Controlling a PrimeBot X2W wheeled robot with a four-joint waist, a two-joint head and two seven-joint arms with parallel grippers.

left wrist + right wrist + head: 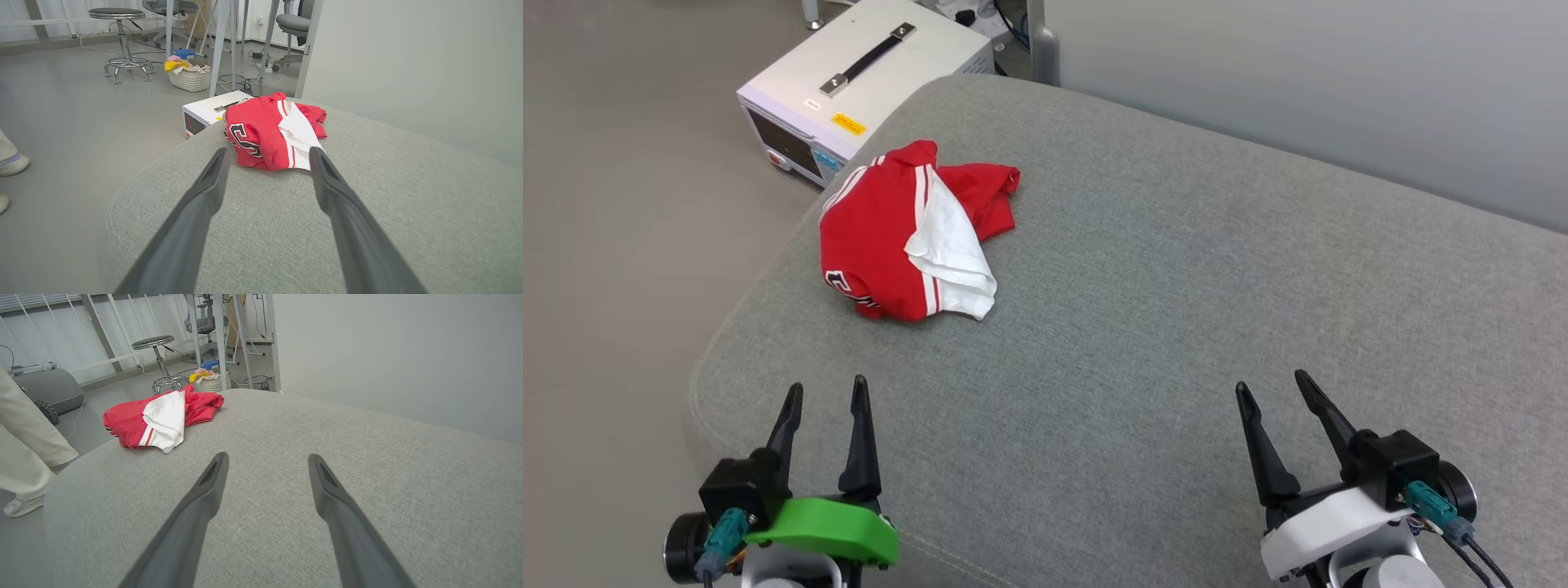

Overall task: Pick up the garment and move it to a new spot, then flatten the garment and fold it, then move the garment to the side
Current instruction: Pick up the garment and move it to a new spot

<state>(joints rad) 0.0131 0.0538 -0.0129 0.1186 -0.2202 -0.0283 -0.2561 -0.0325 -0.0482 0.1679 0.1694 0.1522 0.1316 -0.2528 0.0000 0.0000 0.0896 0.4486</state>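
The garment [882, 233], a red shirt with a white sleeve and striped trim, lies crumpled in a heap near the far left corner of the grey cushioned surface [1176, 310]. Black white-outlined lettering shows on the garment's [261, 134] near side in the left wrist view. My left gripper [826, 389] hovers open at the near left edge, well short of the heap. The left gripper [269, 152] points straight at it. My right gripper [1270, 386] is open over the near right part of the surface, far from the garment [159, 416]. The right gripper [267, 457] has nothing between its fingers.
A white box-shaped device with a black handle [866, 82] stands on the floor just beyond the surface's far left corner. A grey wall runs behind the surface. A person's legs and shoe [24, 457] stand left of the surface. A stool [118, 36] and laundry basket [190, 77] sit further off.
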